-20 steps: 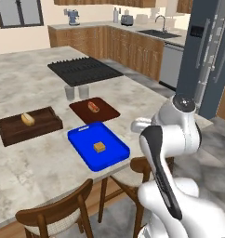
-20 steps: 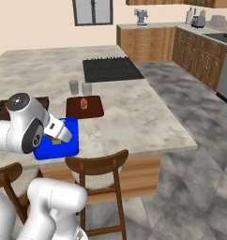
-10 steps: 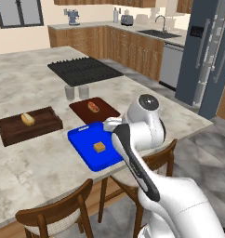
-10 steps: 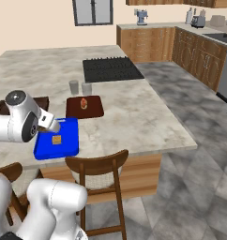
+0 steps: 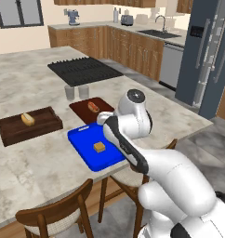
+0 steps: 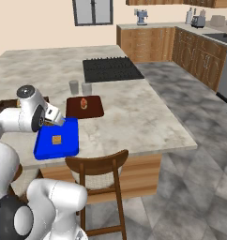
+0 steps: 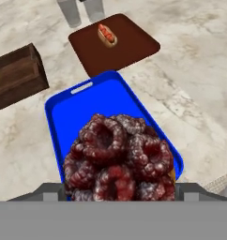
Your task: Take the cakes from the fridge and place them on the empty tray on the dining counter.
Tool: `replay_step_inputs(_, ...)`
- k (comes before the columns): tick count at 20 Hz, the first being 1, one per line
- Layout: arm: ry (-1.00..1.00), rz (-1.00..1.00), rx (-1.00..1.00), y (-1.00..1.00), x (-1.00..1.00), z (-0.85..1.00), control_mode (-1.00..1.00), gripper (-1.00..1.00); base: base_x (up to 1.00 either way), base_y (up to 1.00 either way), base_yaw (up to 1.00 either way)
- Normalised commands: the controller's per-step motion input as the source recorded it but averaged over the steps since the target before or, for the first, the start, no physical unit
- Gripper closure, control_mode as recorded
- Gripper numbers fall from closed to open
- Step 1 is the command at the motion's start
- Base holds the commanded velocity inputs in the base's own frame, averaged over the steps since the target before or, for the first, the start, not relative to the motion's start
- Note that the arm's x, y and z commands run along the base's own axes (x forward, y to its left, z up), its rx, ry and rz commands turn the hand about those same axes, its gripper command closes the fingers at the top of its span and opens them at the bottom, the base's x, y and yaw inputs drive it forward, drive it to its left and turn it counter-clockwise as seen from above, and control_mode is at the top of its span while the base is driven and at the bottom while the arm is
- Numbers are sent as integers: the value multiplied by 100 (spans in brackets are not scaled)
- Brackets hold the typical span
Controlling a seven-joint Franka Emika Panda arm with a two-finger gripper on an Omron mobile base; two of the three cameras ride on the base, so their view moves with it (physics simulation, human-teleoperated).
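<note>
The dark brown-red round cake [image 7: 119, 157] sits between my fingertips, and my gripper [image 7: 117, 187] is shut on it. It hangs just above the bright blue tray [image 7: 101, 98]. The tan-yellow square cake [image 5: 99, 147] lies on that tray [image 5: 84, 139], also seen as cake [image 6: 56, 139] on tray [image 6: 66, 131]. In the hand view the round cake hides most of it. My hand [image 6: 53, 114] hovers over the tray on the dining counter [image 5: 175, 116]. The dark fridge [image 5: 212, 51] stands far right, doors shut.
A dark wooden tray [image 5: 12, 132] holds a bread roll [image 5: 27, 119] left of the blue tray. Behind it lies a reddish-brown board [image 5: 82, 108] with a sausage [image 5: 93, 107], then two grey cups [image 5: 76, 91] and the cooktop [image 5: 84, 70]. Wooden chairs [image 6: 99, 164] stand at the counter's near edge.
My arm has swung left from the counter's right side to above the blue tray, carrying the round cake. The tan cake and the other things have stayed put.
</note>
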Motion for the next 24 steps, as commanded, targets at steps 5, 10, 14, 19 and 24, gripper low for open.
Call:
replay_step_inputs(5, 0, 0, 0, 8, 48, -37, -100, 100, 0, 0, 0)
replay_step_inputs(10, 0, 0, 0, 23, 41, -34, -100, 100, 0, 0, 0)
replay_step_inputs(14, 0, 0, 0, 26, 30, -24, -100, 100, 0, 0, 0)
replay_step_inputs(19, 0, 0, 0, 17, 22, -25, -100, 100, 0, 0, 0)
replay_step_inputs(24, 0, 0, 0, 13, 25, -19, -100, 100, 0, 0, 0)
